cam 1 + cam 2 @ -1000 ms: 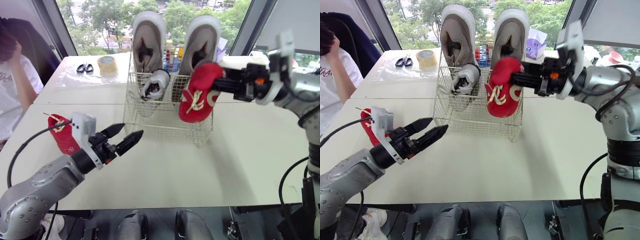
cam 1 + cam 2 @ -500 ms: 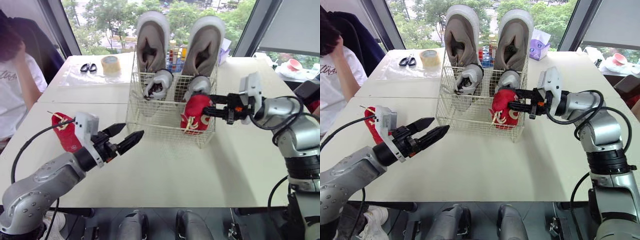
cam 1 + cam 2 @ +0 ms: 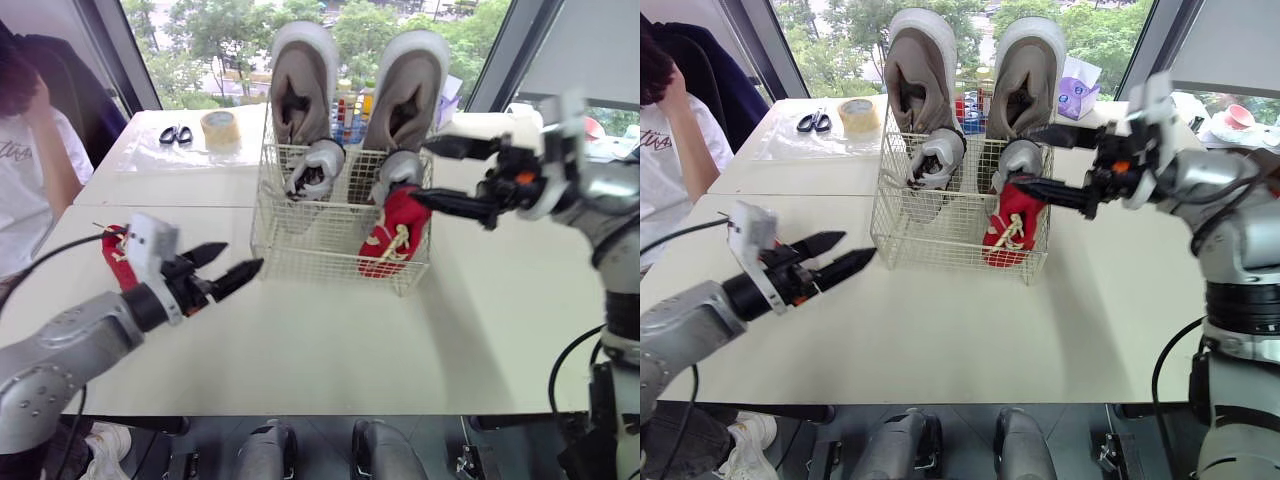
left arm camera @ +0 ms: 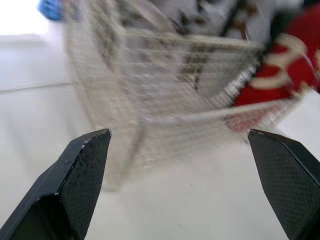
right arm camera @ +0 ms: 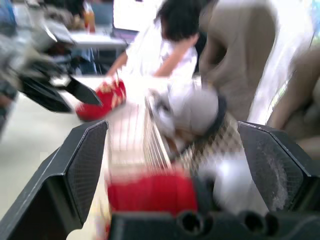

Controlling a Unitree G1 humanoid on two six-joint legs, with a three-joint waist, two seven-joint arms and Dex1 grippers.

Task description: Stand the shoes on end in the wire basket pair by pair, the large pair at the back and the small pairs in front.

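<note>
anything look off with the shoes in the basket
The red shoe at the basket's front right leans aslant, not squarely on end. Its mate sits out on the table, behind the left gripper.

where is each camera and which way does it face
Left eye view: head, looking down at the wire basket; left gripper and right gripper show.
Right eye view: beside it, same scene.
Left wrist view: faces the basket between its open fingers.
Right wrist view: faces across the basket toward a person, open fingers framing.
Shared: both wrist views catch the red shoe in the basket.
</note>
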